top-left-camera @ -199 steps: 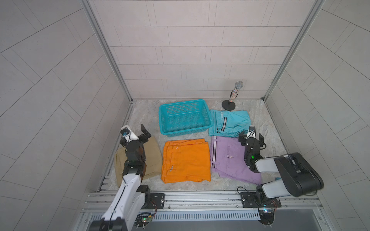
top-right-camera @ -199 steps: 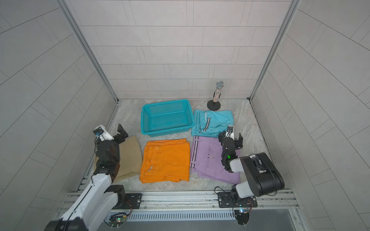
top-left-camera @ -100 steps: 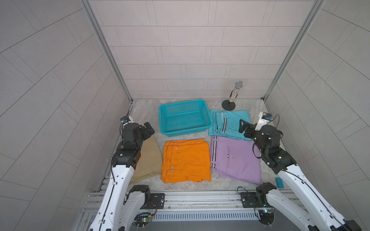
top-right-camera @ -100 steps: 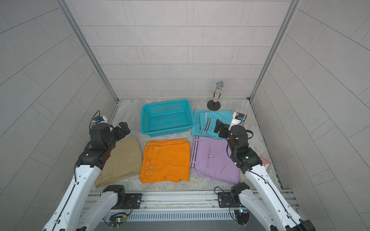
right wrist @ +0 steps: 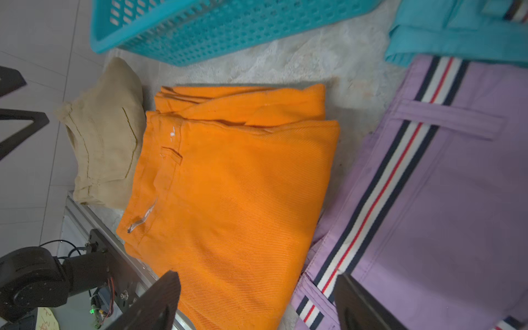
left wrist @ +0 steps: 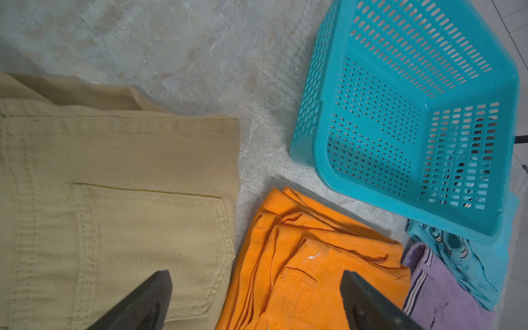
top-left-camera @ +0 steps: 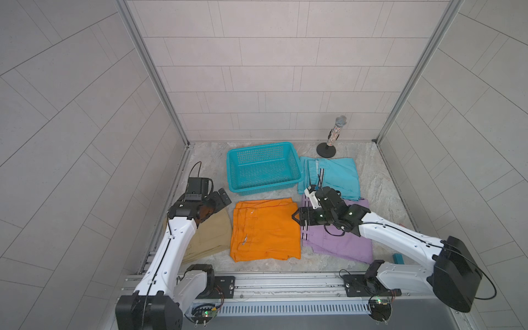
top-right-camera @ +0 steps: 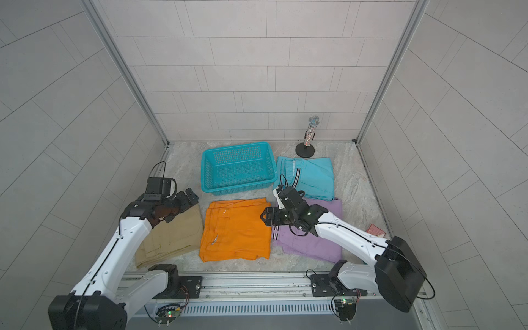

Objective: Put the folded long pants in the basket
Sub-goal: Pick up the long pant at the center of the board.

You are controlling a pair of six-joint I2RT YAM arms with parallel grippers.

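Note [right wrist: 47,320], yellow, red scribble unreadable

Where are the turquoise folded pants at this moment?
In both top views the turquoise pants lie flat at the right rear, beside the basket, with the lilac pants nearer the robot and the microphone stand just behind.

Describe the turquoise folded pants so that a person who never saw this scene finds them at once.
Find the teal basket at the back of the floor. Beside it, on the side of the right arm, in front of the microphone stand, lie the turquoise pants. Unlike the basket they are flat cloth with a striped band; the lilac pants, also striped, lie nearer the robot.
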